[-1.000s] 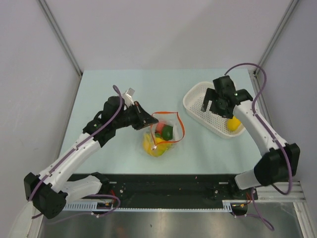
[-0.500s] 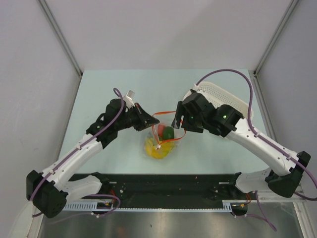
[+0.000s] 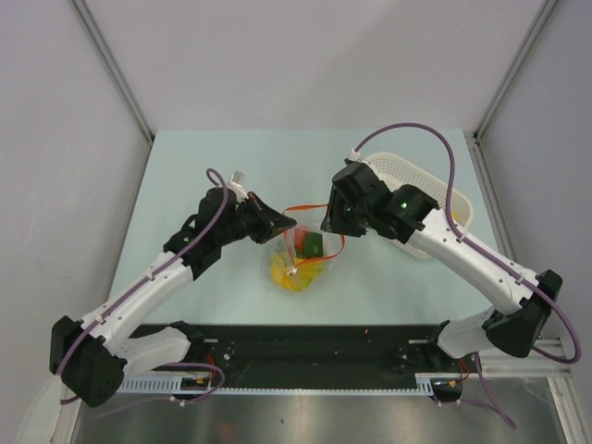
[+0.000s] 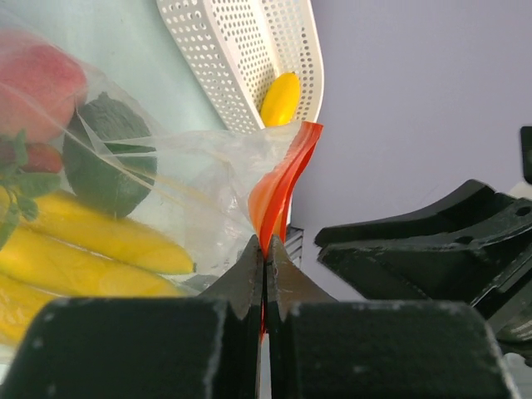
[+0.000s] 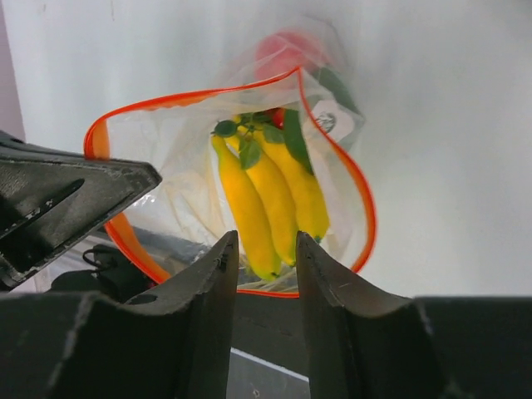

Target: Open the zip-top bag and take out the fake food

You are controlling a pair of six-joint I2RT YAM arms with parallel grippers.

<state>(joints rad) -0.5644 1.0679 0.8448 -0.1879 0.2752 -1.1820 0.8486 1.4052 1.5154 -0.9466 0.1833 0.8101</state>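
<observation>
Crinkly clear zip-top bag (image 3: 298, 259) rests on the pale surface (image 3: 203, 166), holding yellow plastic bananas (image 5: 274, 191) and a dark green vegetable (image 4: 108, 166). The left gripper (image 4: 264, 249) clamps its red zip strip (image 4: 287, 166); the right gripper (image 5: 262, 245), jaws narrowly apart, hovers at the bag's mouth.

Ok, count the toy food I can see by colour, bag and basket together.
Yellow: 2, banana bunch in the zip-top bag, lemon-like fruit in the basket.
Green: 1, vegetable.
Red: 1, red piece; a smaller red bit is too unclear to count.
Total: 4.
</observation>
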